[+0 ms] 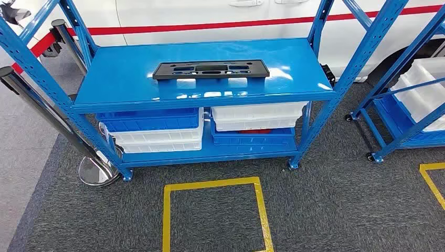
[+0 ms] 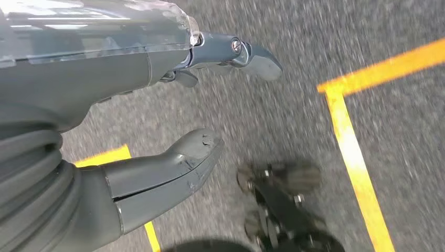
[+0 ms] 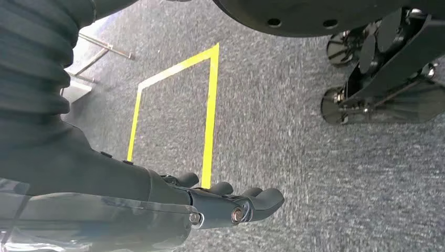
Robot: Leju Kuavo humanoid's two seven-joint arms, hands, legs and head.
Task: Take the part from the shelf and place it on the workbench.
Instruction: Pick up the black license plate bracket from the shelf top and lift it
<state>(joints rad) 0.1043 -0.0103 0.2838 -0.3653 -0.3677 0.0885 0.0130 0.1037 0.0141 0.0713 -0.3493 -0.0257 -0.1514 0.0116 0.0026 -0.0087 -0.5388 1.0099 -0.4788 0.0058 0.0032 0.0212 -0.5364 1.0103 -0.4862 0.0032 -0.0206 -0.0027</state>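
The black part [image 1: 211, 70] is seen untouched atop the blue shelf [image 1: 126, 79], the left hand [image 2: 199, 100] and right hand [image 3: 220, 202] hung empty with fingers apart, so an approach and reach are judged next.

The right hand [image 3: 210, 202] hangs empty over grey carpet [image 3: 294, 157], fingers [image 3: 262, 200] loosely extended together. Yellow floor tape [image 3: 210, 113] outlines a rectangle at 11 o'clock from the fingertips.
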